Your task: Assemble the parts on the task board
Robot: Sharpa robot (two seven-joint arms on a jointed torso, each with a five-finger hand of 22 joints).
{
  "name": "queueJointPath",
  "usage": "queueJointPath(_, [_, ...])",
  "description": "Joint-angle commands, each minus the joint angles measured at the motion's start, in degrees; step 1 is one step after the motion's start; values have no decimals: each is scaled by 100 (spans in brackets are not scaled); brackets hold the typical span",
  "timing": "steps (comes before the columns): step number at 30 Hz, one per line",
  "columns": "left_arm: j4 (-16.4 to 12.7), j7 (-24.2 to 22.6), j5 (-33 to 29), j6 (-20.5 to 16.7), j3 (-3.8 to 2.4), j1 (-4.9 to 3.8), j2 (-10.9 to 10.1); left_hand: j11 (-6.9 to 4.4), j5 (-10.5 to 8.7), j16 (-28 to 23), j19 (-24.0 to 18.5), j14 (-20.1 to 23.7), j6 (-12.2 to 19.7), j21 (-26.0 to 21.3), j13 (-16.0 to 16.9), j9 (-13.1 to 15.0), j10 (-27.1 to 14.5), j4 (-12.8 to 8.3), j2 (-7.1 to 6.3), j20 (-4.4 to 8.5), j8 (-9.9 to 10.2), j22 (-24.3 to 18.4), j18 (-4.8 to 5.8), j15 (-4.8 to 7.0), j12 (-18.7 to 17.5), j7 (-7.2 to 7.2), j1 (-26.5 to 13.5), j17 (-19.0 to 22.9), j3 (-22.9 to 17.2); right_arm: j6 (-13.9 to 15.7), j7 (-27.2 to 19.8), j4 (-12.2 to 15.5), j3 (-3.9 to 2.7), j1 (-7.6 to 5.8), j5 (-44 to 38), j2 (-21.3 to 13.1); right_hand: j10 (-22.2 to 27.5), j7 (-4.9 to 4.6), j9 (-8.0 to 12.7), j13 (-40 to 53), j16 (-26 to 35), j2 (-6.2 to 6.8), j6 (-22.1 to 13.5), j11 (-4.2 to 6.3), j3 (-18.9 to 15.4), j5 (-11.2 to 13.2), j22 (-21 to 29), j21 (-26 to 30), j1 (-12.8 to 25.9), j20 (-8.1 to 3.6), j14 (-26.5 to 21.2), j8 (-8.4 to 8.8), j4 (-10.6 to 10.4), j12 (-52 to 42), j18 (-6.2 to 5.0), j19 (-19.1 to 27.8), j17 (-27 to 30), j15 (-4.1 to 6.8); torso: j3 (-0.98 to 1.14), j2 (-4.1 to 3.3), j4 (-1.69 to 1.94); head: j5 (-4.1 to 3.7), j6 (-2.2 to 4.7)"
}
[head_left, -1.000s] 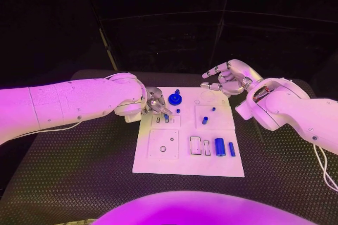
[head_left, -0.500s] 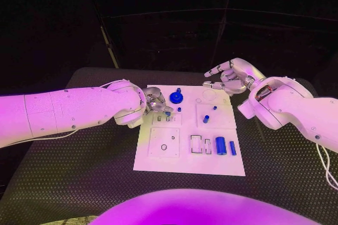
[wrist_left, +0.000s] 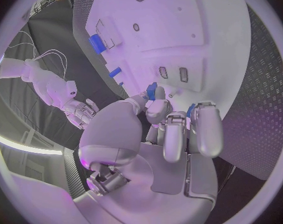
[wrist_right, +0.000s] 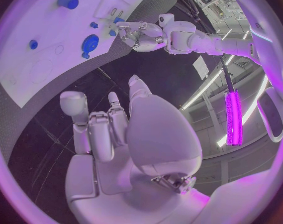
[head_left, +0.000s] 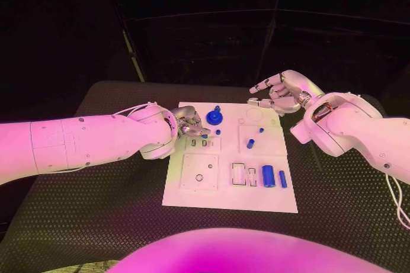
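Note:
The white task board (head_left: 198, 193) lies in the middle of the black table. My left hand (head_left: 188, 122) hovers over its far left part and pinches a small blue part (head_left: 205, 135) between thumb and finger, just beyond two small slots (head_left: 199, 143). The left wrist view shows that part (wrist_left: 151, 90) at the fingertips, above the slots (wrist_left: 172, 73). My right hand (head_left: 279, 93) floats over the board's far right corner, fingers apart and holding nothing. A blue gear-like knob (head_left: 214, 117) stands at the far edge. A thick blue cylinder (head_left: 267, 176) and a slim blue pin (head_left: 282, 178) lie near right.
Small blue pegs (head_left: 249, 144) stand in the right-hand square of the board. A recessed plate with a round hole (head_left: 198, 179) sits near left, with rectangular pockets (head_left: 238, 175) beside it. Black table mat (head_left: 102, 214) surrounds the board.
My left hand has turned slightly, keeping the small blue part near the two slots. The right hand has barely shifted.

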State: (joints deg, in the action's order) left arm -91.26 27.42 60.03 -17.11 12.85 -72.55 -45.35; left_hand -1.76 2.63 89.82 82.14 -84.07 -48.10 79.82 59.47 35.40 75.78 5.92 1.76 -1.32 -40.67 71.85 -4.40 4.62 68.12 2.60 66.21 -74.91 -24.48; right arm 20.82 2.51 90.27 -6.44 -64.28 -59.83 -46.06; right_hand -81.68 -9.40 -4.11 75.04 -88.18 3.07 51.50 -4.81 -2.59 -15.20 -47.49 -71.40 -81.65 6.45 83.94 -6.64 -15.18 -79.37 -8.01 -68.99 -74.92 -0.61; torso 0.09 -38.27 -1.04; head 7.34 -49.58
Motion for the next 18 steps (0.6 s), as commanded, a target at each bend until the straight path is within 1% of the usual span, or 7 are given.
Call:
queueJointPath(1, [-28,11,308,33,-2,10,-10,4,20,18,42,-593,-14,29,-2,4,27,-698,-34,-3,-23,9,74,40,13,-15,31,-1509,-731,-67,-59,-2,-4,-9,-17,5,10,-13,7,277,31,6,42,25,-31,38,4,31,68,-3,483,-39,-3,30,36,49,-987,33,-3,-4,-7,7,-10])
queueJointPath(2, [-28,19,315,70,-1,18,-11,2,20,18,43,-593,-12,29,-11,12,25,-710,-59,-2,-24,11,74,42,7,-16,31,-1509,-768,-76,-61,-5,-3,-9,-17,8,10,-13,7,277,31,6,42,25,-31,38,4,31,68,-3,483,-39,-3,30,36,49,-987,33,-3,-3,-8,13,-15])
queueJointPath(3, [-24,28,322,107,-1,30,-11,2,20,18,43,-593,-9,29,-20,20,22,-725,-88,0,-25,13,74,43,-1,-17,35,-1509,-811,-90,-65,-8,-3,-8,-17,11,10,-12,7,278,31,-1,44,25,-34,37,5,32,76,-3,483,-41,-9,30,36,49,-987,34,1,-3,-9,18,-18])
queueJointPath(5, [-6,37,329,138,-1,48,-8,1,20,18,41,-593,-8,25,-25,26,21,-734,-105,1,-26,7,73,43,-5,-18,36,-1509,-848,-104,-69,-9,-3,-8,-17,12,12,-12,7,273,33,-12,46,26,-38,28,10,34,85,-3,482,-43,-16,33,35,50,-982,34,-3,-5,-7,15,-11])
queueJointPath(10, [41,50,336,179,0,82,4,1,20,18,39,-593,-9,22,-28,32,21,-737,-118,1,-28,3,72,44,-8,-17,34,-1509,-876,-115,-79,-15,-3,-7,-17,9,16,-11,8,269,33,-17,47,27,-40,18,21,40,88,-3,482,-43,-19,37,33,56,-982,34,-2,-5,-12,10,-20])
queueJointPath(18, [92,58,338,207,0,127,41,1,20,18,41,-593,-9,23,-28,36,22,-739,-128,1,-30,8,73,44,-8,-17,31,-1509,-897,-117,-91,-21,-3,-6,-17,12,26,-11,8,254,42,-21,46,27,-43,6,32,45,92,-3,478,-44,-21,50,31,61,-963,35,3,-8,-8,8,-34])
